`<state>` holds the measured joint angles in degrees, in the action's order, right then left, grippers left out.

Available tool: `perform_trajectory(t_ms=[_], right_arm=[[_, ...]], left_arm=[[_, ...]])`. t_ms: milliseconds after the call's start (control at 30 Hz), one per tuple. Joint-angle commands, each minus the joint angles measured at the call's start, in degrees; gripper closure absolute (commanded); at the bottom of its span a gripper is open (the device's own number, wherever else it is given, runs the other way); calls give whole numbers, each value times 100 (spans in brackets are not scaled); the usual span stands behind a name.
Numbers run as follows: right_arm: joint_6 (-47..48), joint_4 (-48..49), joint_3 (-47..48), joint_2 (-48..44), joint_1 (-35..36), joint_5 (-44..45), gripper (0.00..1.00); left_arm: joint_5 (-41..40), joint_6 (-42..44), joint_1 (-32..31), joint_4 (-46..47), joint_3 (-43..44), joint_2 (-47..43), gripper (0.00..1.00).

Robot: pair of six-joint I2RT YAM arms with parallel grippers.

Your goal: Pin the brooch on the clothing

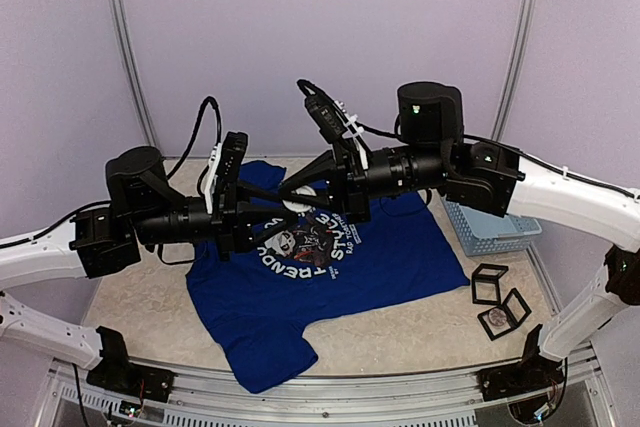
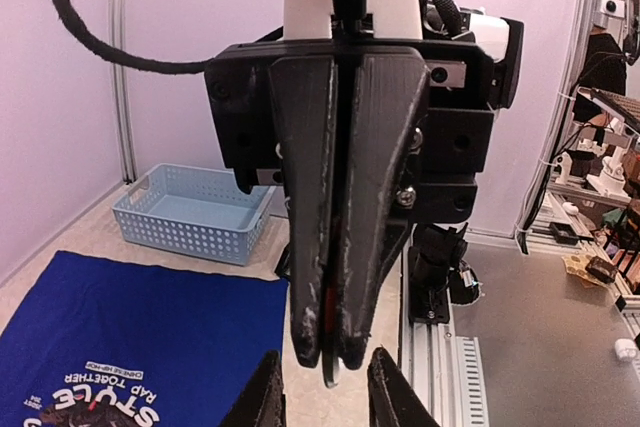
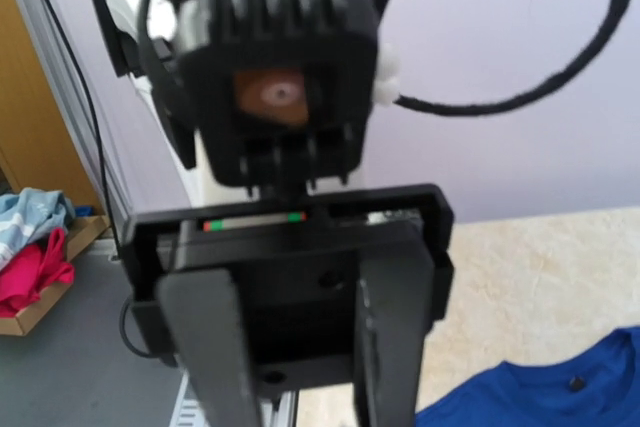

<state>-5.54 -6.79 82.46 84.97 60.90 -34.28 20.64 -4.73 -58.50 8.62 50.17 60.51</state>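
Note:
The royal-blue T-shirt (image 1: 400,247) lies flat on the table with its round print up; it also shows in the left wrist view (image 2: 150,337) and the right wrist view (image 3: 560,397). The two arms meet tip to tip above its chest. My right gripper (image 1: 288,197) is shut on the brooch (image 1: 296,205), a thin white disc. In the left wrist view the right gripper (image 2: 332,347) faces the camera, and the brooch's silver edge (image 2: 340,375) pokes out below its fingers. My left gripper (image 1: 300,209) (image 2: 324,365) is open, its tips either side of the brooch. It also faces the right wrist camera (image 3: 300,347).
A light-blue plastic basket (image 1: 495,227) (image 2: 190,212) stands right of the shirt. Two black frame boxes (image 1: 490,282) (image 1: 505,314) lie at the front right. The aluminium rail (image 1: 330,387) runs along the near edge. A box of clothes (image 3: 30,267) sits off the table.

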Motion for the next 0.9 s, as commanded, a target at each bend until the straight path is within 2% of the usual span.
perform_trajectory(t_ms=[0,100,233,400,433,500,600,667,733,867], right_arm=[[100,352,-76,-73,139,-2,100],[111,373,-78,-65,148,1,100],[75,424,-113,-77,156,-32,100],[69,354,-114,-88,159,35,100],[66,346,-113,-128,159,36,88],[99,386,-158,-309,152,99,56],[200,337,-349,-816,134,507,25],[300,166,-513,-1157,116,754,18],[395,-100,-679,-1444,120,991,17],[362,-716,-744,-1663,115,1497,23]], left_arm=[[182,10,-11,426,89,-79,74],[235,-65,-8,603,87,-83,75],[158,-72,-12,640,81,-67,100],[107,-86,-29,607,13,-100,100],[41,-94,-24,606,-15,-127,100],[-86,-75,-29,557,-47,-189,100],[-263,38,-29,276,0,-273,100],[-389,160,-24,-31,80,-289,100],[-558,295,-60,-380,213,-264,100],[-770,464,-178,-1141,547,-208,100]])
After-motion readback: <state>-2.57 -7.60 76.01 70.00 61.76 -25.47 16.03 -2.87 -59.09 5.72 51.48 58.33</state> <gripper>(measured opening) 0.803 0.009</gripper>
